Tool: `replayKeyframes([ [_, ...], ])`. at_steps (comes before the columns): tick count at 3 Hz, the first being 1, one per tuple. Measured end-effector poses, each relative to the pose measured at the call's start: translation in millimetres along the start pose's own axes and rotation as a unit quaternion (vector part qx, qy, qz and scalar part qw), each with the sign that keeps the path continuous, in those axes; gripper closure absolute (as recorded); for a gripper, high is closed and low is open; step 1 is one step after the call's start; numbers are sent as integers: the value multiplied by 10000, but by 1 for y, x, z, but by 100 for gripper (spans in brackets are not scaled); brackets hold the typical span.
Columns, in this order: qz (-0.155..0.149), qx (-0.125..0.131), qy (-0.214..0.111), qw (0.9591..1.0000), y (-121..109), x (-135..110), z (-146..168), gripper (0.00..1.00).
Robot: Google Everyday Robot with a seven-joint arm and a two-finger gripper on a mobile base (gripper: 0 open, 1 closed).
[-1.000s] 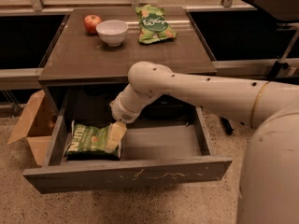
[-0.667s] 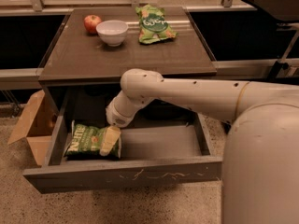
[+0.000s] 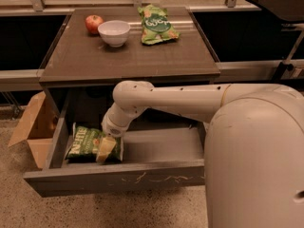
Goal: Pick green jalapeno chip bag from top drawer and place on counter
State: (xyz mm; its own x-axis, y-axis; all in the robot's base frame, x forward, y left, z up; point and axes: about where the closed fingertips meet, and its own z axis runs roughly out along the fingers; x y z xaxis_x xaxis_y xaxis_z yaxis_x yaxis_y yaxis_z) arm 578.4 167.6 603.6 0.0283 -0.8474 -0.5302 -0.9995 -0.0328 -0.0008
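Gripper (image 3: 106, 148) down at the bag (image 3: 85, 144) in the open drawer (image 3: 118, 179).
Nearest, the drawer front, scratched pale; inside at left, the dark green bag lying flat, gripper over its right end, clamped or released impossible to tell. Left of the drawer, a cardboard box (image 3: 35, 127) on the floor. Reaching in from the right, under the counter (image 3: 128, 56), the pale arm (image 3: 180, 99). Farther, on the counter: white bowl (image 3: 114, 32), red apple (image 3: 94, 23) just left of it, light green bag (image 3: 156, 23) to the right.

Counter (image 3: 128, 61): red apple (image 3: 94, 23) back left, white bowl (image 3: 114, 32) just beside it, light green bag (image 3: 156, 23) flat at back, right of bowl. Tool (image 3: 105, 148) below counter, in open drawer (image 3: 161, 148).
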Motion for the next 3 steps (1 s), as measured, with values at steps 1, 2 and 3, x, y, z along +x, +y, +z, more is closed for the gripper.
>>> replayKeyframes([
  [1, 21, 0, -2, 10000, 1, 2, 3, 41],
  [2, 106, 221, -185, 9995, -2, 6, -15, 64],
  [3, 121, 658, -709, 9952, 1, 3, -62, 87],
])
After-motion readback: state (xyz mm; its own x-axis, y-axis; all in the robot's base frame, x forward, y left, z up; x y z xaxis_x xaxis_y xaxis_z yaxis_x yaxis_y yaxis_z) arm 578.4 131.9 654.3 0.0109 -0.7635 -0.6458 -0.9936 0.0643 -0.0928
